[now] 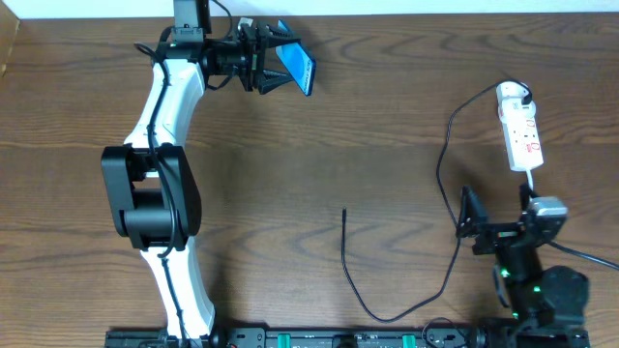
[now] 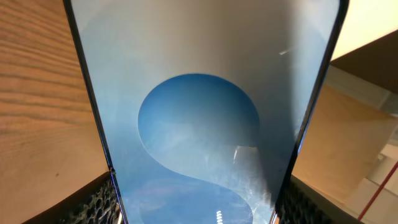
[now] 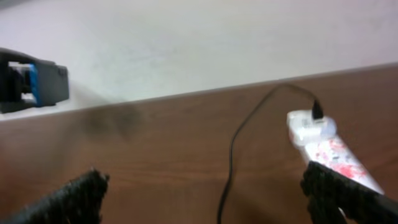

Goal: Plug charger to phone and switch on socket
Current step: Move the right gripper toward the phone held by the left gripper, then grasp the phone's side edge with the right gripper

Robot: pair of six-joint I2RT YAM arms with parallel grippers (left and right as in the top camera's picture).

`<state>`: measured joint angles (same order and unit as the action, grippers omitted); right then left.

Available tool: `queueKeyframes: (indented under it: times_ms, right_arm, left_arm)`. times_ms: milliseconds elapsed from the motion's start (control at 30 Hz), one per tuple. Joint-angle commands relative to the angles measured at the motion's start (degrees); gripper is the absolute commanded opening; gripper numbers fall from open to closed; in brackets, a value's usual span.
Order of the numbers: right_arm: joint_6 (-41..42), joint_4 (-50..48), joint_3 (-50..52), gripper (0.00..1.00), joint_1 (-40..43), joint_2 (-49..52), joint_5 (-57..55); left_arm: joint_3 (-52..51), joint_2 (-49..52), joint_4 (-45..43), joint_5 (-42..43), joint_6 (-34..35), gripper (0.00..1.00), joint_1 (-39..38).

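The phone, slim with a lit blue-and-white screen, is held tilted near the far edge of the table, just left of the middle, by my left gripper, which is shut on it. In the left wrist view the phone fills the frame between the two fingers. The charger, a thin black cable, runs from the white socket at the right down to the front edge and ends in a straight plug tip lying mid-table. My right gripper is open and empty near the cable, below the socket.
The left arm's white links stretch across the left part of the table. The right arm's base sits at the front right corner. A white wall rises behind the table's far edge.
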<state>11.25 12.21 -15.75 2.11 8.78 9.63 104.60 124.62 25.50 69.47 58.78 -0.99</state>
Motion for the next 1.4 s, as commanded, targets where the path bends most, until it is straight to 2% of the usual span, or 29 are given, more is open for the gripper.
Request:
queueKeyframes:
  times_ms: [0, 233, 367, 700, 833, 1000, 1333, 1367]
  right_arm:
    - [-0.8, 4.1, -10.2, 0.99, -0.3, 6.9, 0.2]
    - [-2.4, 18.8, -32.1, 0.99, -0.3, 25.8, 5.9]
    - [-5.1, 26.2, -45.8, 0.99, -0.3, 39.5, 20.0]
    - [-2.7, 15.3, -47.4, 0.99, -0.5, 52.5, 31.5]
    - [-0.5, 14.2, -47.4, 0.99, -2.6, 57.3, 31.0]
    - [-0.5, 13.9, -47.4, 0.99, -7.6, 62.5, 25.0]
    - [2.3, 11.6, -47.4, 0.99, -12.5, 66.0, 14.8]
    - [4.9, 11.6, -47.4, 0.99, -12.7, 66.3, 12.6]
  left_arm:
    - [0.8, -2.7, -1.9, -0.2, 1.4, 0.07, -1.8]
    - [0.8, -2.7, -5.1, -3.0, 4.6, 0.07, -4.2]
    - [0.8, -2.7, -5.4, -3.8, 7.1, 0.07, -5.0]
    - [0.8, -2.7, -5.5, -4.2, 10.6, 0.07, -6.3]
    - [0.8, -2.7, -5.5, -4.7, 11.0, 0.07, -7.8]
    - [0.8, -2.7, -5.5, -7.1, 13.4, 0.08, -10.0]
    - [0.8, -2.7, -5.5, -11.7, 18.2, 0.07, -15.3]
    - [0.8, -2.7, -5.5, -11.7, 19.6, 0.07, -16.5]
